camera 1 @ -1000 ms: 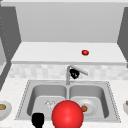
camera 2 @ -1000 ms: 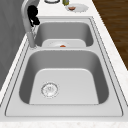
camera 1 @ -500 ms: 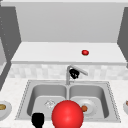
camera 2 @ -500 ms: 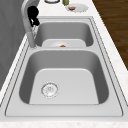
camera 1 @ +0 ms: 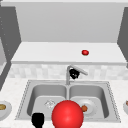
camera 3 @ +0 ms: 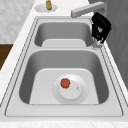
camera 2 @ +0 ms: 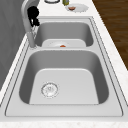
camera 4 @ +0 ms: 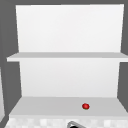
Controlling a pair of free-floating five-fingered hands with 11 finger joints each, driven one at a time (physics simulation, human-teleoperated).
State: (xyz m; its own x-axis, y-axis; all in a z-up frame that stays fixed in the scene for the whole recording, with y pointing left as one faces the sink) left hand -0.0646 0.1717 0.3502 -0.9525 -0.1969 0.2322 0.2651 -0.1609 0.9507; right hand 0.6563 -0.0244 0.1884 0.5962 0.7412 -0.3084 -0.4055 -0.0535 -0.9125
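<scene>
My right hand (camera 1: 74, 73) hangs under the grey faucet (camera 1: 68, 75) spout, just right of its upright neck. The same hand shows beside the faucet neck (camera 2: 29, 30) as a dark shape (camera 2: 33, 16) in the left side view, and close against the faucet (camera 3: 87, 10) as a hand (camera 3: 100, 26) in the right side view. My left hand (camera 1: 38, 119) floats low at the sink's front left edge, idle. A large red ball (camera 1: 67, 115) sits low in the middle of the front view. A white plate (camera 3: 75, 93) carrying a small orange-red piece (camera 3: 65, 83) lies in the right basin.
The double steel sink (camera 1: 110, 100) has a drain (camera 2: 49, 89) in its left basin. A small red thing (camera 1: 85, 52) rests on the shelf (camera 4: 50, 107) above. Plates with food stand on the counter at the left (camera 3: 40, 8) and the right (camera 2: 80, 8).
</scene>
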